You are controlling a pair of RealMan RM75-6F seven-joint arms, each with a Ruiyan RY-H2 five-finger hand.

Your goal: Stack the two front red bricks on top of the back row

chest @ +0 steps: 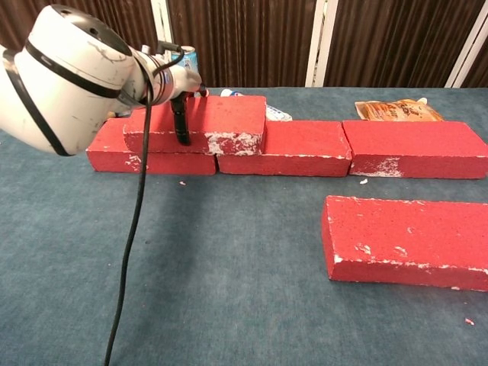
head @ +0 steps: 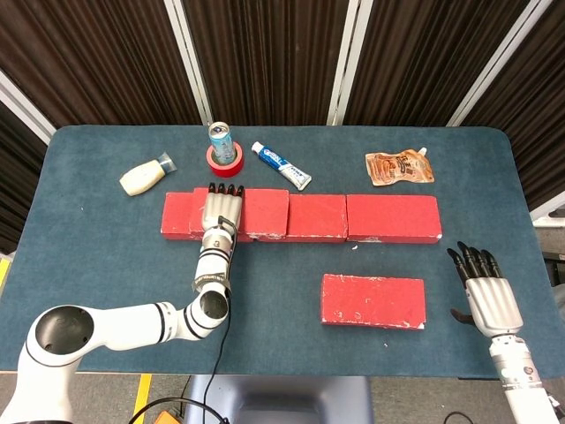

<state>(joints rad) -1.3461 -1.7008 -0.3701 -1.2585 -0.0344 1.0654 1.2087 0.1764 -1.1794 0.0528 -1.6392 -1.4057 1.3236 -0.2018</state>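
Now the left robot hand point(head: 221, 210) grips the stacked red brick point(chest: 221, 122) on the back row point(head: 371, 217); the right robot hand point(head: 484, 287) hovers released, front brick point(head: 372, 300) on the bench point(head: 106, 256).

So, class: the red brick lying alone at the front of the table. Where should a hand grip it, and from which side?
Probably from above, across its short width. The lone brick lies flat with its long sides facing front and back, both clear, so fingers and thumb can span them near the middle for balance. The right hand, open beside its right end, is nearer.
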